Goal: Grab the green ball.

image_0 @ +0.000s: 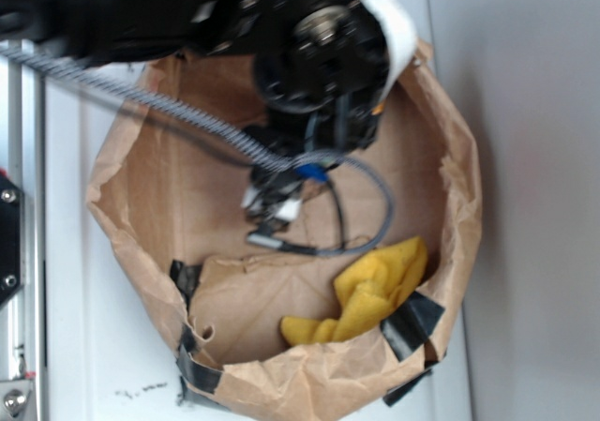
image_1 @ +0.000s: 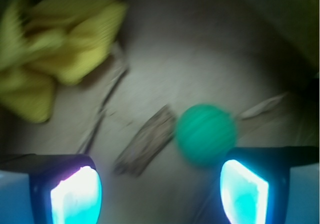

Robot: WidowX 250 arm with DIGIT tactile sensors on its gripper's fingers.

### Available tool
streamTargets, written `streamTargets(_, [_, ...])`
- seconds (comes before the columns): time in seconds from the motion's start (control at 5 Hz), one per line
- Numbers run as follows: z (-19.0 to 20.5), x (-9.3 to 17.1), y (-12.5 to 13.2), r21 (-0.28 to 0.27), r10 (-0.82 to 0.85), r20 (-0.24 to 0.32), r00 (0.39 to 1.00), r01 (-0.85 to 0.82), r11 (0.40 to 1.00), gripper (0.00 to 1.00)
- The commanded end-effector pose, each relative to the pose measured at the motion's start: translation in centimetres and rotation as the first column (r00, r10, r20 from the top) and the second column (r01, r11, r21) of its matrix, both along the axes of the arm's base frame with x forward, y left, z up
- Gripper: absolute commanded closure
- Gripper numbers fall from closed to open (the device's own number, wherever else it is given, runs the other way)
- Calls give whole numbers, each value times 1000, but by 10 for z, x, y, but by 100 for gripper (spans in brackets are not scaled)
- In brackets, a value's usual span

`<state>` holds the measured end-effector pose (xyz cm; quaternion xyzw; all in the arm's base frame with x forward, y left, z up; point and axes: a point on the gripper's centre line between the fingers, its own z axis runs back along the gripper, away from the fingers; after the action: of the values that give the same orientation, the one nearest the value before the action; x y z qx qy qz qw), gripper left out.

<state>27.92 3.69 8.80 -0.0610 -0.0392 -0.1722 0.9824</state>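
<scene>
The green ball (image_1: 206,134) lies on the floor of a brown paper bag in the wrist view, just ahead of my right finger. My gripper (image_1: 159,194) is open, its two glowing pads wide apart with only bare bag floor between them. The ball sits beyond the fingertips and to the right of centre, apart from both pads. In the exterior view my arm (image_0: 309,55) reaches down into the bag and hides the ball.
A brown wood scrap (image_1: 145,141) lies left of the ball. A crumpled yellow cloth (image_1: 50,49) fills the far left; it also shows as yellow cloth (image_0: 370,294) in the paper bag (image_0: 441,158). Black tape (image_0: 412,323) patches the bag's rim.
</scene>
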Motion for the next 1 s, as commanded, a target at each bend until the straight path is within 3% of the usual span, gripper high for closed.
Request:
streamTargets(0.0, [-7,20,25,77,26,39,999,-29,997,0])
streamTargets(0.6, [-43,35,29,104,37,5,999,-38,994,0])
streamTargets(0.8, [-58,30,30,98,42,-36,998,-38,995,0])
